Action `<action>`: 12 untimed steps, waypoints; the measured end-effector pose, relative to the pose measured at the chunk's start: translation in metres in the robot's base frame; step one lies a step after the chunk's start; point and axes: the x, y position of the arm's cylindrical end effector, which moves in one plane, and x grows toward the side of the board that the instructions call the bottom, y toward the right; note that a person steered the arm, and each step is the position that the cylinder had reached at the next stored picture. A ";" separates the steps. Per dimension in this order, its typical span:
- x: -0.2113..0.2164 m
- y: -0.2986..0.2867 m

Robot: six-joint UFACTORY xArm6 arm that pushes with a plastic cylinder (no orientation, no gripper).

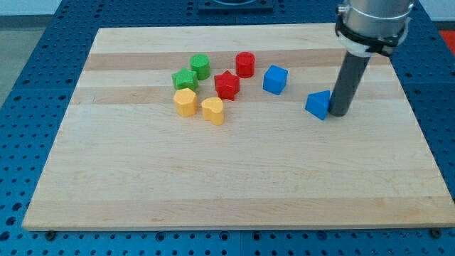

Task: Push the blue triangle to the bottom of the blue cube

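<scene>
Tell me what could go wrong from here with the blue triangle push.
1. My tip sits right against the blue triangle on its right side; a wedge shape may rotate or slip off the rod rather than slide straight.
2. A leftward push that runs high could knock the blue cube, shifting the target.
3. Overshooting could reach the red star.

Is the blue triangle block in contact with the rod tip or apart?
In contact, apparently: my tip sits against the right side of the blue triangle block, no gap visible.

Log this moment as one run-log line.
tip: my tip against right side of blue triangle | target: blue cube up-left of triangle, apart | step: triangle not yet below cube
</scene>
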 end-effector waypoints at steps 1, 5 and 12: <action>0.000 -0.022; 0.000 -0.030; -0.018 -0.086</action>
